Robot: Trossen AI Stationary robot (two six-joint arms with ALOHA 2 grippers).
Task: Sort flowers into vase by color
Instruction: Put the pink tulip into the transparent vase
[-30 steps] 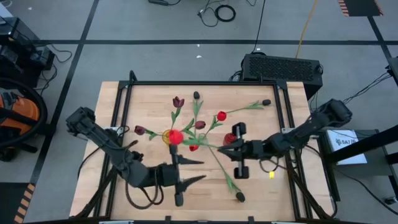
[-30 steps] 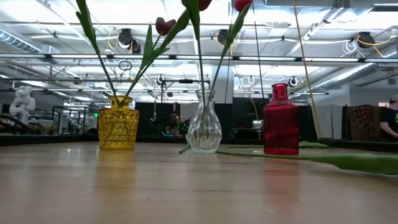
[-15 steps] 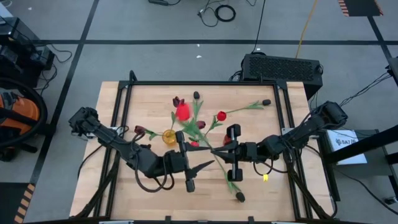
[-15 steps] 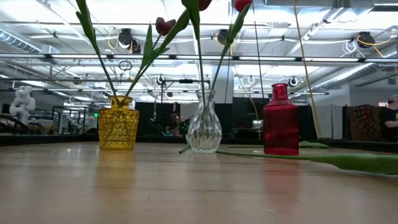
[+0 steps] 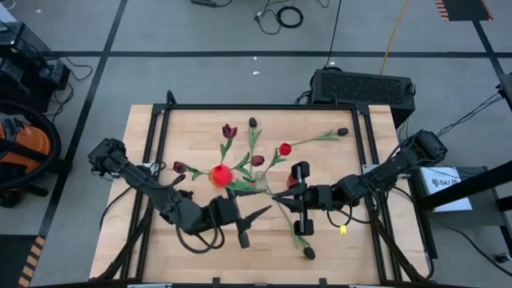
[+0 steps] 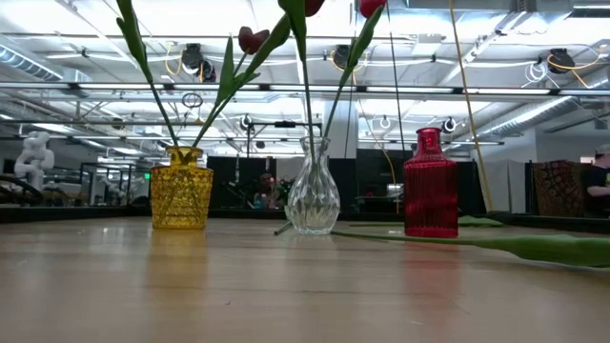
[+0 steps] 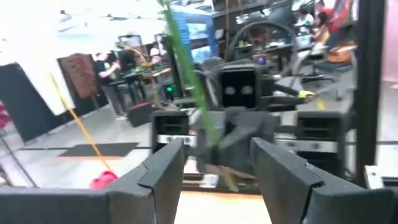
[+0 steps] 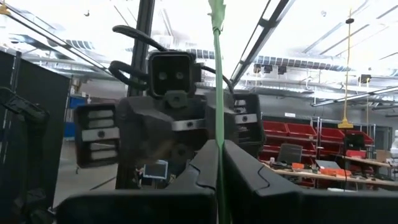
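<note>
Right end effector is shut tight on 1 thin green flower stem, up in the air over the middle of the worktop. Left end effector faces it from the near left, its 2 fingers half open, holding nothing. It looks like a hand-over. To do it well, the left one should slide in until the stem sits deep between its fingers, then close softly. Only then should the right one let go. Pulling hard could bend the stem.
</note>
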